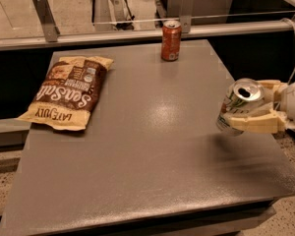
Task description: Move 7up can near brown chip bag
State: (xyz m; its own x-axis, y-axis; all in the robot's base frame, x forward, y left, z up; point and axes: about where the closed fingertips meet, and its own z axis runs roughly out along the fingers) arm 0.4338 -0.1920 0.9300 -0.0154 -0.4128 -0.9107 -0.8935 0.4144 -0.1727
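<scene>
- In the camera view you see the gripper (253, 117) at the table's (152, 146) right edge, its tan fingers clamped on the 7up can (235, 104).
- The can is tilted, its silver top facing up and right, and held just above the surface.
- The brown chip bag (69, 92) lies flat at the far left, well apart from the can.
- An orange-red soda can (171, 41) stands upright at the far edge.
</scene>
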